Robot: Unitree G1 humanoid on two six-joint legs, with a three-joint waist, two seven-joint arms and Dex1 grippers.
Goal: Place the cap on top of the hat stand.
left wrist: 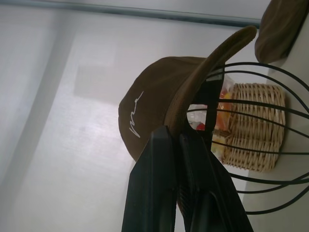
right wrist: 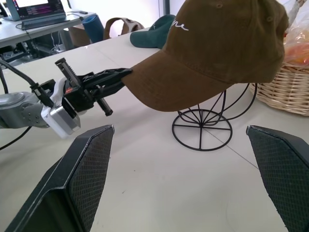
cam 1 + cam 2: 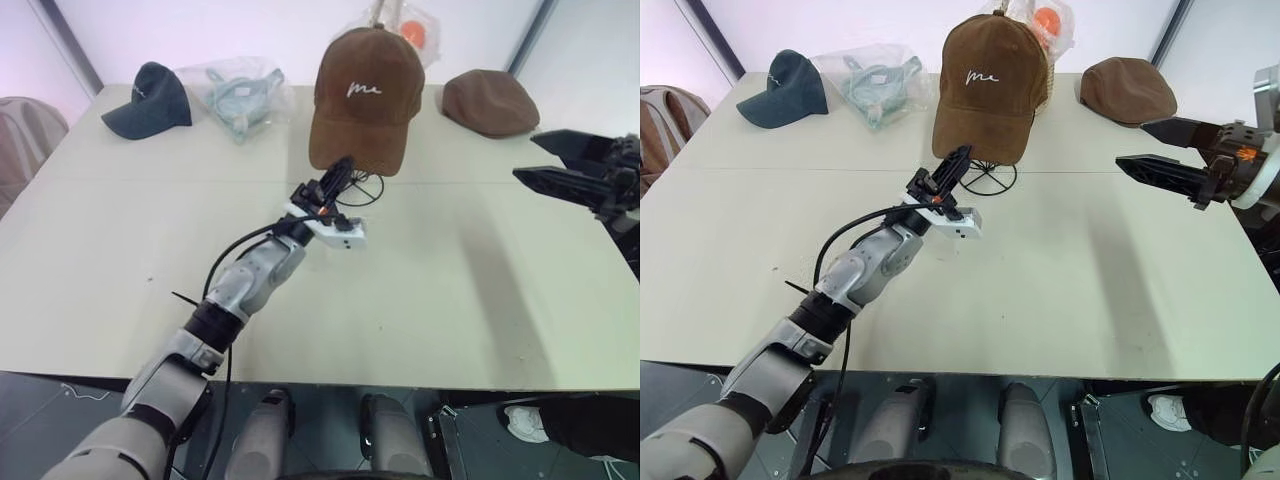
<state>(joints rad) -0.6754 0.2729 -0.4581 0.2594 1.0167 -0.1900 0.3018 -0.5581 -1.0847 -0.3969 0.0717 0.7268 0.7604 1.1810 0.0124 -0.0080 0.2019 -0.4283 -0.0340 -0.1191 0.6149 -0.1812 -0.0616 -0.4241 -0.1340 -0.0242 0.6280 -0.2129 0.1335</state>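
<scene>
cap over hat stand — brim in left gripper

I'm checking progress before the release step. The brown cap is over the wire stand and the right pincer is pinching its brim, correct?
Not quite: the left pincer is the one shut on the brim, as the right wrist view shows. The right pincer stands open, off to the side. The cap is indeed over the hat stand.

cap: brown matt cloth, white stitched script | stand: thin black wire | basket: woven wicker | table: smooth matt beige
</scene>
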